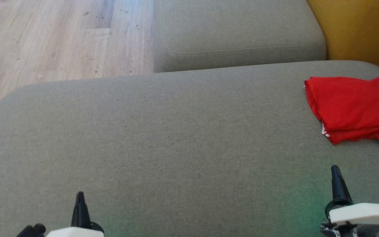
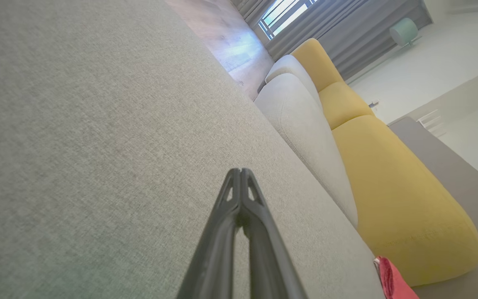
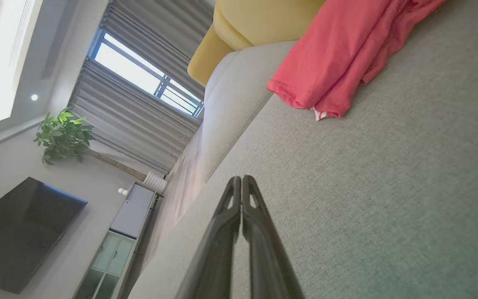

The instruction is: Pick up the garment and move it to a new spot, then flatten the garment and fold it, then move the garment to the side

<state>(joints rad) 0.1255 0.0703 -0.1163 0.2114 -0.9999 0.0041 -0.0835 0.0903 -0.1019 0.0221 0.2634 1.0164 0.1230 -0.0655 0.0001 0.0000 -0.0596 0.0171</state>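
A red garment (image 1: 354, 105) lies folded in a rough rectangle near the far right corner of a wide grey sofa seat (image 1: 176, 131). Its right side runs out of the head view.

The fold looks loose. The layers bulge along its left edge, the near hem is uneven, and a bit of white trim pokes out at the near left corner. If a closed fingertip brushes the top layer, it would likely drag it and undo the fold. How close the cloth sits to the seat's right edge cannot be told. If it is close, a further push to the side could send it sliding off. The right arm is the nearer one, so a careless forward sweep from it is the likelier cause.

Both arms sit low at the seat's near edge, with their fingers pointing toward the far edge. The left gripper (image 1: 80, 197) is toward the near left corner, with bare upholstery around it. The right gripper (image 1: 336, 172) is toward the near right corner, apart from the garment, which lies ahead of it. Each gripper has its two dark fingers pressed together with nothing between them.
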